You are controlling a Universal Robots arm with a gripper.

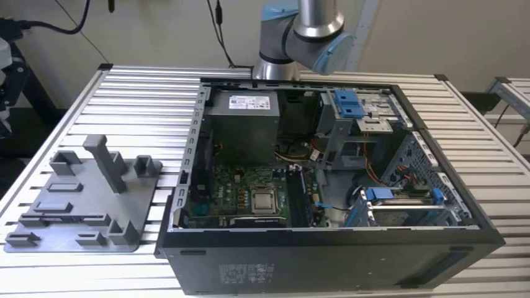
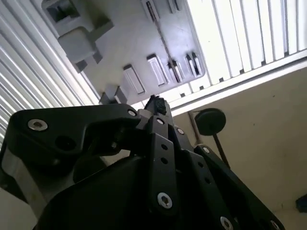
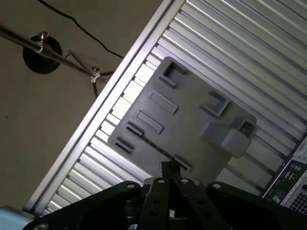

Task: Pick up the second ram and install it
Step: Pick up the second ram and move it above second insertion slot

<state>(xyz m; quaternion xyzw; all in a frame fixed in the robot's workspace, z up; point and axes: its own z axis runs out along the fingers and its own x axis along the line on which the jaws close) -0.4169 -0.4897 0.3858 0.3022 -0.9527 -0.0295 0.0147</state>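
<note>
Arm held high, gripper (image 3: 169,168) clenched over the grey fixture tray (image 3: 192,115).

In the exterior view the arm (image 1: 302,28) stands behind the open computer case (image 1: 331,186) and is cut off by the frame, so only its grey and blue joints show there. In both wrist views the gripper's black linkage points down at the slatted table (image 3: 240,48), with the fingers drawn together tip against tip. The tray lies well below the fingertips and a little ahead of them. The second ram is hard to make out. A thin dark strip (image 3: 156,147) runs along the tray's long groove under the fingertips, and I cannot tell whether it is the stick standing on edge or only the groove's shadow. The slots (image 1: 300,195) on the board inside the case, far from the gripper, are too dark to read.
</note>
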